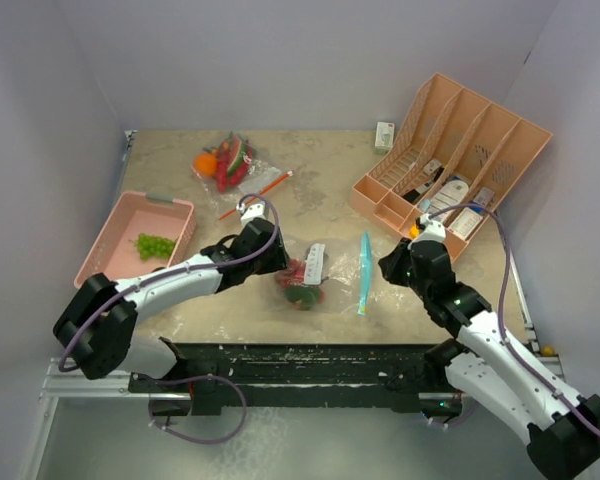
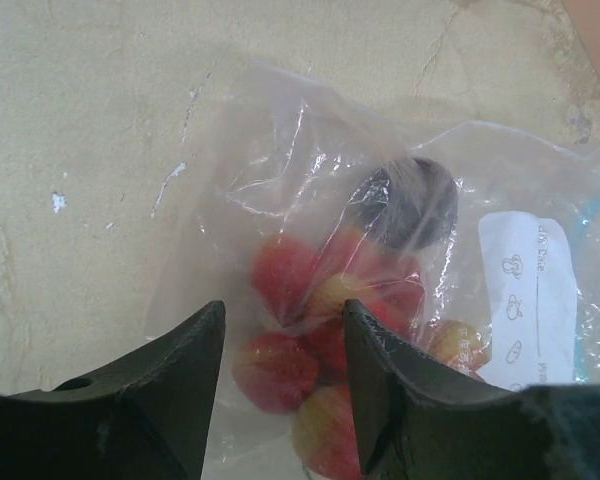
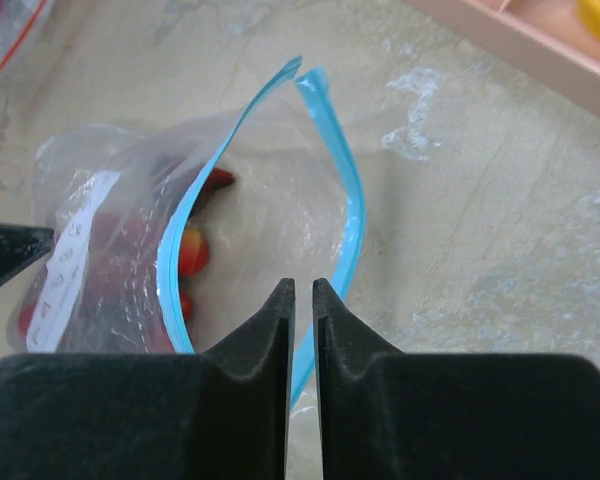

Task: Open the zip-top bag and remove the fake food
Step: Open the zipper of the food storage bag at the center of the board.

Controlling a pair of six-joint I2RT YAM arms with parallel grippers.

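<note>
Zip-top bag [image 1: 315, 265] lies left-right, mouth (blue zip) facing right; right gripper [image 3: 302, 286] shut empty near zip edge, left gripper [image 2: 282, 310] spread over strawberries [image 2: 285, 280].

Clear zip-top bag [image 1: 337, 276], blue seal [image 3: 183, 232] parted, holds red strawberries [image 2: 285, 282].

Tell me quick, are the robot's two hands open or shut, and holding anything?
Left gripper: jaws open above the strawberries in the zip-top bag, holding nothing.
Right gripper: jaws shut near the zip-top bag's blue zip edge, holding nothing.
</note>
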